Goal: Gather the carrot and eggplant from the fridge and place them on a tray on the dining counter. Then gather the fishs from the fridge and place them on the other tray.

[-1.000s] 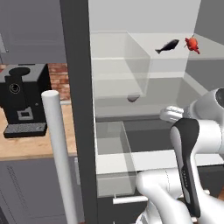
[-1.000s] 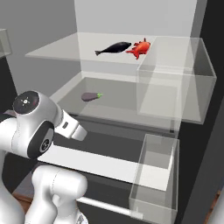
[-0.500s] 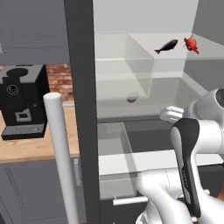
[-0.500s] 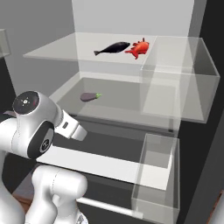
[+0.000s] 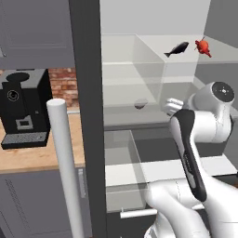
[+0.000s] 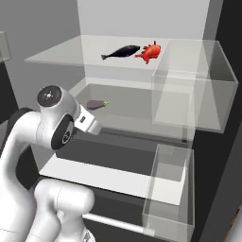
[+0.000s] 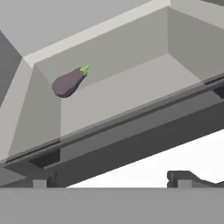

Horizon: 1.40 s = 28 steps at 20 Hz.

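Note:
The fridge stands open. A purple eggplant with a green stem lies on the middle shelf, also seen as the eggplant and dimly through clear plastic. My gripper is open and empty, in front of and below that shelf's front edge, with the eggplant ahead to the upper left of the hand view. The white hand sits just short of the shelf. A dark slim fish lies on the top shelf. The carrot, both trays and the dining counter are out of view.
A red spiny item lies beside the dark fish. Clear bins stand at the right. The fridge's pale bar handle is close on the left. A black coffee machine sits on a wooden counter.
The left base picture has slid slightly to the right. The arm has moved up and forward toward the middle shelf; the eggplant and the fish keep their places.

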Motion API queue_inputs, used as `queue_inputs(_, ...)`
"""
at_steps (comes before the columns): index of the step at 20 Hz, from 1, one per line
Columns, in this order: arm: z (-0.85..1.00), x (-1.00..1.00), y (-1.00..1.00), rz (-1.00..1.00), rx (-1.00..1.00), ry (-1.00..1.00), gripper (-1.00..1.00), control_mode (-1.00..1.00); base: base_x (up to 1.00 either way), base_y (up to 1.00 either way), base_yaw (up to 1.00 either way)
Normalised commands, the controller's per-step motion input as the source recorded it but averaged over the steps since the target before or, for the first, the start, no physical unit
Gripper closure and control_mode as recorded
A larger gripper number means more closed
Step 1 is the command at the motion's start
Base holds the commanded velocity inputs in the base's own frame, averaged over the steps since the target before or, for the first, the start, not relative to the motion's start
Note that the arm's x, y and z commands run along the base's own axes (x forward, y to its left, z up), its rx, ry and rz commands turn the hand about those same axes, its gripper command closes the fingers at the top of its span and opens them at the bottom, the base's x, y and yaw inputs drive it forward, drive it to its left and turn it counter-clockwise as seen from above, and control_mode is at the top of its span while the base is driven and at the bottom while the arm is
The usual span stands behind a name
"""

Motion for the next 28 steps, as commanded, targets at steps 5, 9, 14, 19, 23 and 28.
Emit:
queue_inputs(5,0.01,0.73,0.18,0.00,0.05,-0.01,-1.00,-1.00,0.00,0.00,0.00)
queue_inputs(9,0.00,0.71,0.27,0.00,0.01,-0.02,-1.00,-1.00,0.00,0.00,0.00)
queue_inputs(14,-0.02,0.67,0.23,0.00,0.00,0.00,-1.00,-1.00,0.00,0.00,0.00)
queue_inputs(19,-0.19,0.61,0.19,0.00,0.00,0.00,-1.00,-1.00,0.00,0.00,0.00)
queue_inputs(23,-0.24,0.67,0.11,0.00,0.00,0.00,-1.00,-1.00,0.00,0.00,0.00)
queue_inputs(28,-0.21,0.62,0.02,0.00,0.00,0.00,-1.00,-1.00,0.00,0.00,0.00)
